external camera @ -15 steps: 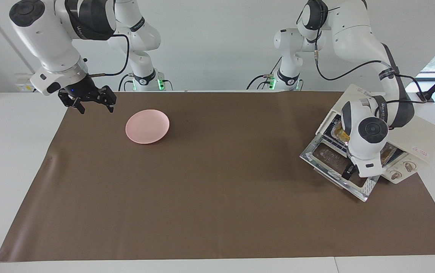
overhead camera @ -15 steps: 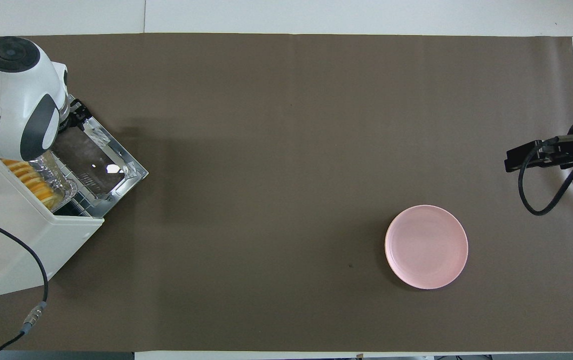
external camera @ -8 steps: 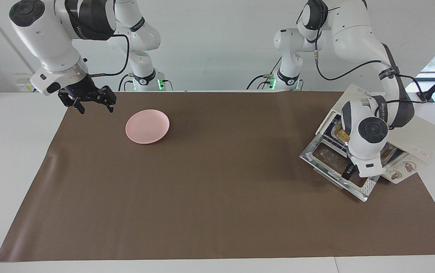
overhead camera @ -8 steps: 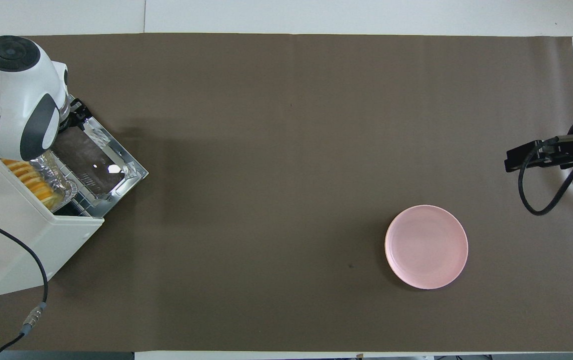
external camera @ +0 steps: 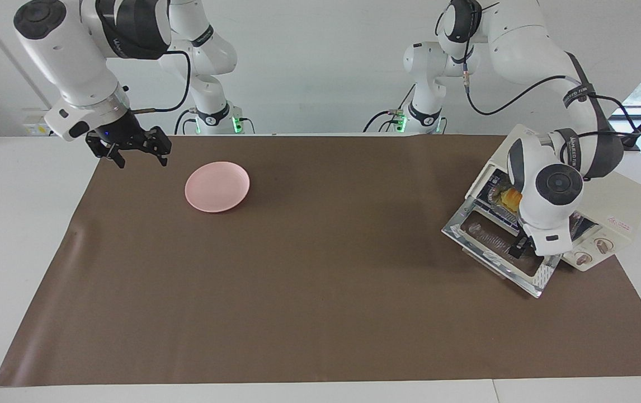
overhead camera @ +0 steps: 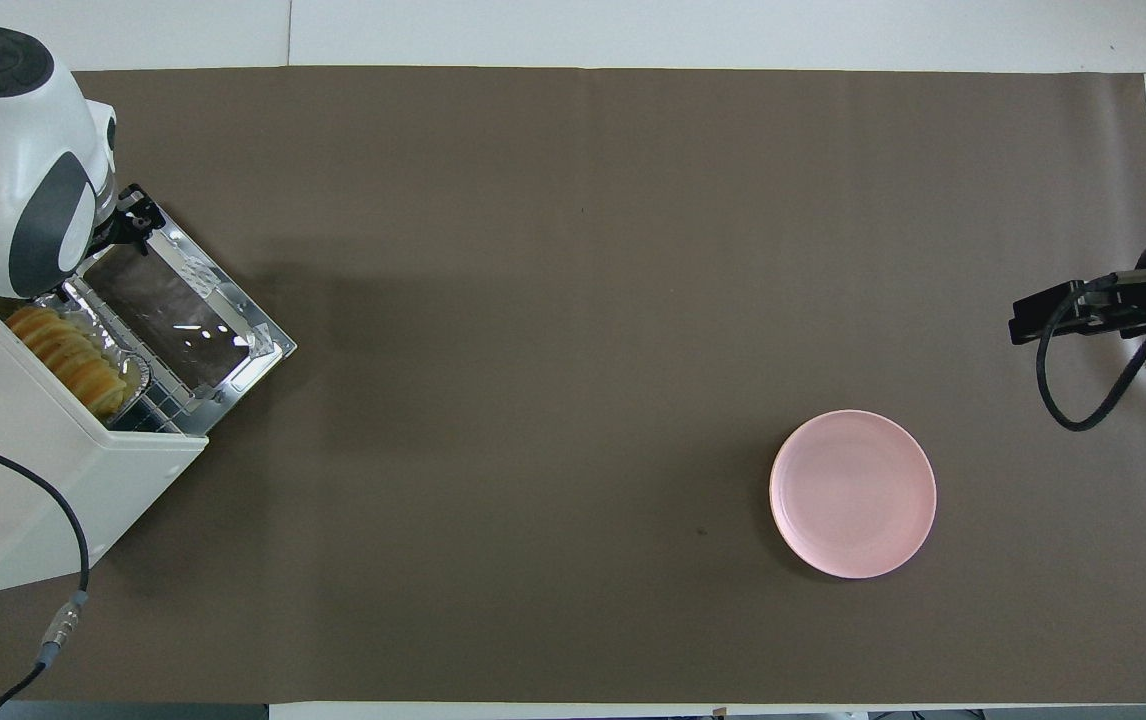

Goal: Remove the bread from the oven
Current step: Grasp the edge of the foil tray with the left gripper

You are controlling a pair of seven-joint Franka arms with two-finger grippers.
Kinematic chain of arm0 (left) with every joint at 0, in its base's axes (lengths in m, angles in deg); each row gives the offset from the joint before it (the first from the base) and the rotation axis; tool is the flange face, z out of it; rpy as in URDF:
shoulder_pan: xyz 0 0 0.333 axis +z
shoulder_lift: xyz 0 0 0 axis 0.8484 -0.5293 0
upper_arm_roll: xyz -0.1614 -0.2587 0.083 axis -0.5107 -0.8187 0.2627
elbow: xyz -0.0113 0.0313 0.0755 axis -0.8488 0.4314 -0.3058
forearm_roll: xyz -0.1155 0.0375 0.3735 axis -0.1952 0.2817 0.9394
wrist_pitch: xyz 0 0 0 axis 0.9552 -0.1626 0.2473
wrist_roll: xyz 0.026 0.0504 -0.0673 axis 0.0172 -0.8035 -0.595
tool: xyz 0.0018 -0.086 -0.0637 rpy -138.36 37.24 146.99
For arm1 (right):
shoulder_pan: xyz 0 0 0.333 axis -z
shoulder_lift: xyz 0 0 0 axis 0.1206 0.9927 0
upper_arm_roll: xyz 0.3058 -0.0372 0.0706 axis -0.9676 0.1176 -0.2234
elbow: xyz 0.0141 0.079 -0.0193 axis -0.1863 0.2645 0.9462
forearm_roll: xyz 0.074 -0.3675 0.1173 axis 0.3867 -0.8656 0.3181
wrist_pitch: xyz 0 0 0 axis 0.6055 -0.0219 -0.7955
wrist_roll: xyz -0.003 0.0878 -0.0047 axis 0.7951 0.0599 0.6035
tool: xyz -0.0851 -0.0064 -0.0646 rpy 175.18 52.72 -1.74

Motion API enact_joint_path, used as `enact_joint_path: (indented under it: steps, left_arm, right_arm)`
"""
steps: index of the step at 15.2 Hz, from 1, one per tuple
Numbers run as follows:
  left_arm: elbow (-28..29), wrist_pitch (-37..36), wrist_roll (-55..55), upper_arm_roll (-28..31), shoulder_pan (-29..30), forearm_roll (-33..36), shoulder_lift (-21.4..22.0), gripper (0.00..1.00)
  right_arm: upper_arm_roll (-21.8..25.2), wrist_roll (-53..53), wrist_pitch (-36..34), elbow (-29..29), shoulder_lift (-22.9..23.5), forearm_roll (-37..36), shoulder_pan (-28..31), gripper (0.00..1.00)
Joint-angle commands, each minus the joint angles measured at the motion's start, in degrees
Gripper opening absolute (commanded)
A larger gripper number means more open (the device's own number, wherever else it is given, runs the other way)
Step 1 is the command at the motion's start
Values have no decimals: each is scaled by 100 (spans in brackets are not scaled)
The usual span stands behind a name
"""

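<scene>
Toaster oven (external camera: 606,210) sits at the left arm's end of the counter (external camera: 320,313), door (external camera: 494,240) dropped flat. Bread (overhead camera: 68,360) lies in a foil tray (overhead camera: 133,375) on the wire rack, just inside the opening. Left gripper (external camera: 519,246) is over the open door; can't tell how its fingers stand. Right gripper (external camera: 133,148) waits near the pink plate (external camera: 217,186), fingers spread, holding nothing.

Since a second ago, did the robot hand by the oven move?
Yes. The left gripper has lifted a little off the open oven door and drawn in toward the opening, so more of the bread shows now.
</scene>
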State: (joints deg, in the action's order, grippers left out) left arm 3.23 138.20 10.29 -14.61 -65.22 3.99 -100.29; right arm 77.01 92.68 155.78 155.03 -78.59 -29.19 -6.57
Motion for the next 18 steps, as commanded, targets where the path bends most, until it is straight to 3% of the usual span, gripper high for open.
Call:
enact_joint_path:
  steps: [1, 4, 8, 15, 17, 18]
  left_arm:
    - [-116, -227, 255, 9, -21, 85, 38, 100]
    - [50, -26, 255, 1, 14, 58, 73, 100]
    - [806, 651, 115, 1, 59, 50, 328, 100]
    - [1474, 1056, -8, 1, 41, 50, 565, 100]
    - [1554, 1126, -9, 1, 50, 50, 609, 79]
    - [1641, 1127, 18, 1, 58, 50, 635, 63]
  right_arm:
    - [-55, 108, -52, -1, -44, -108, 69, 100]
    - [-55, 99, -52, -1, -44, -108, 69, 100]
    - [-55, 108, -52, -1, -44, -108, 69, 100]
    - [-55, 108, -52, -1, -44, -108, 69, 100]
    - [-55, 108, -52, -1, -44, -108, 69, 100]
    - [-55, 99, -52, -1, -44, -108, 69, 100]
